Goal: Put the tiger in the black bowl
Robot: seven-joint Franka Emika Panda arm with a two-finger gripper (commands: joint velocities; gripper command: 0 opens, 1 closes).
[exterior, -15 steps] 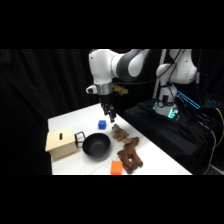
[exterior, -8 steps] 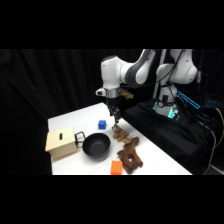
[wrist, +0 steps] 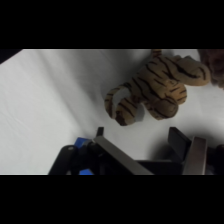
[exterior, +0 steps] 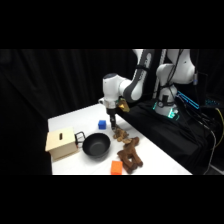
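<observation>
The tiger (exterior: 119, 133) lies on the white table (exterior: 70, 119) just beside the black bowl (exterior: 96, 145), on the side facing the arm's base, with nothing holding it. The gripper (exterior: 114, 121) hangs just above it, and the wrist view shows its fingers (wrist: 112, 152) spread apart with the striped tiger (wrist: 150, 90) lying beyond them, untouched. A tan box (exterior: 60, 142) sits on the bowl's opposite side, a blue block (exterior: 102, 124) behind the bowl, and a dark brown animal toy (exterior: 130, 155) and orange block (exterior: 116, 167) lie near its front.

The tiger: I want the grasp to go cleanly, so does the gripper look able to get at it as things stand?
Probably yes. The gripper hangs just above the tiger, fingers spread, with bare table between them and nothing over the toy. The larger brown toy lies close beside it, though apparently clear.
</observation>
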